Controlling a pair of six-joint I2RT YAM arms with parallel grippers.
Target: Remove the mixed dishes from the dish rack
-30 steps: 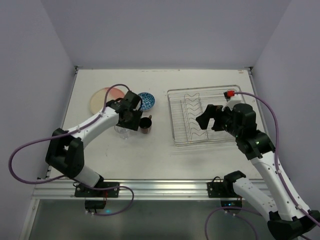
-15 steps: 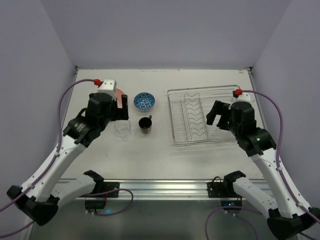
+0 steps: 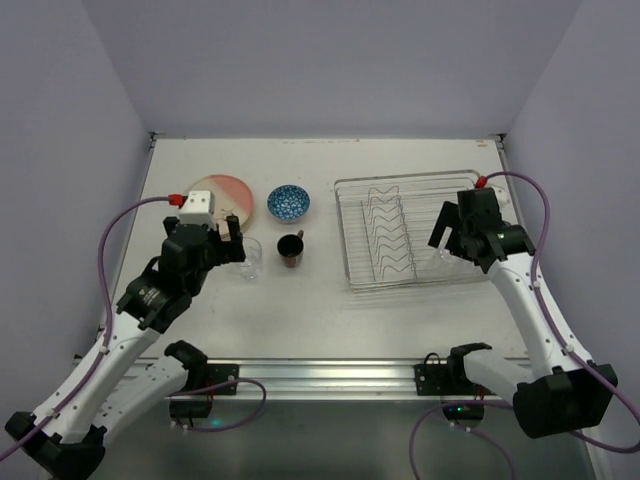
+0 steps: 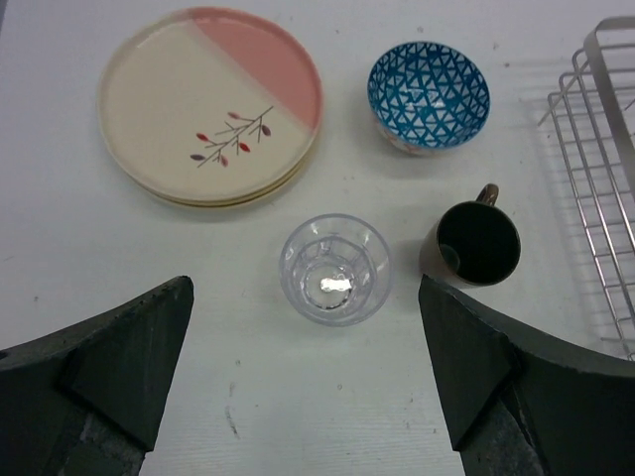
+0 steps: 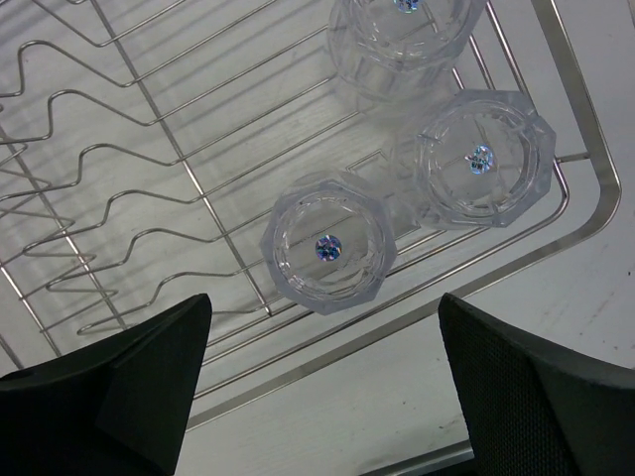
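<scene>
From above, the left pincer (image 3: 231, 240) hangs released over the white counter (image 3: 320, 300), just beside a clear glass tumbler (image 3: 246, 258). Near it stand a small dark brown mug (image 3: 290, 248), a small blue-patterned bowl (image 3: 288, 202) and round cream plates (image 3: 222, 190), the top one part pink. The right pincer (image 3: 450, 238) hovers over the right end of the rectangular silver wire dish rack (image 3: 405, 182); what sits beneath it is hard to make out here.

The left wrist view shows wide, empty jaws above the upright tumbler, which stands apart from the mug.

The right wrist view shows spread, empty jaws above three more clear tumblers (image 5: 327, 248) clustered in the rack's corner, beside the zigzag dividers (image 5: 119, 188).
</scene>
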